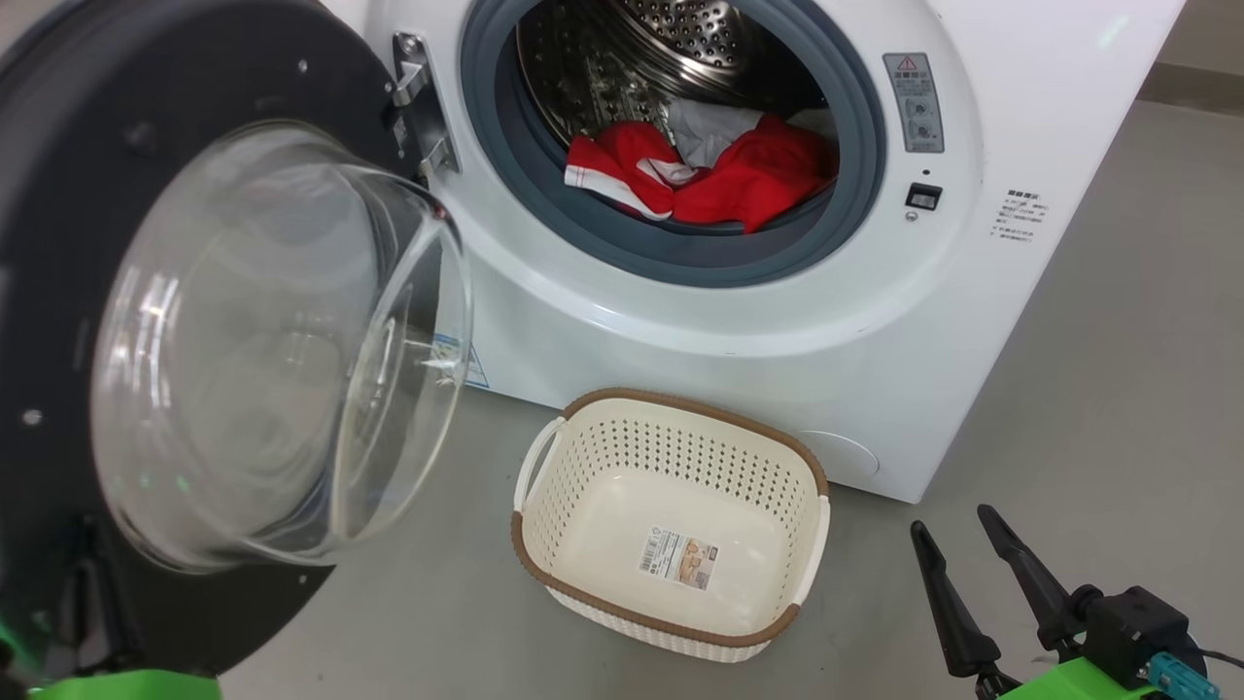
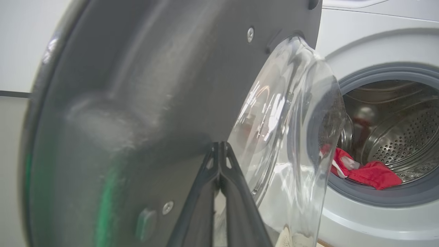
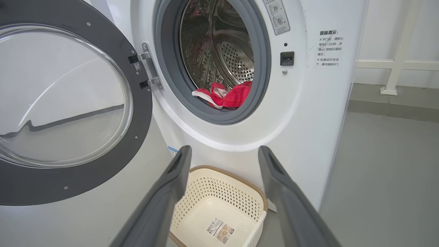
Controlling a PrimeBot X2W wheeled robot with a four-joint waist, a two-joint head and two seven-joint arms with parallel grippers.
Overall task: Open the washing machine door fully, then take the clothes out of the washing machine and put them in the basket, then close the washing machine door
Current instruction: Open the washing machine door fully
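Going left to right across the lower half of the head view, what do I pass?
washing machine door → basket → right gripper

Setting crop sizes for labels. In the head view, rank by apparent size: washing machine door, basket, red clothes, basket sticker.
1. washing machine door, largest, partly because it is nearest the camera
2. basket
3. red clothes
4. sticker, smallest

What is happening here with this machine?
The round black-rimmed glass door of the big white front-loading washing machine stands open, the robot's shut left claw close to its inner face. The red and white clothes lie in the drum; the cream perforated plastic basket holds no clothes. The open right claw hovers nearby.
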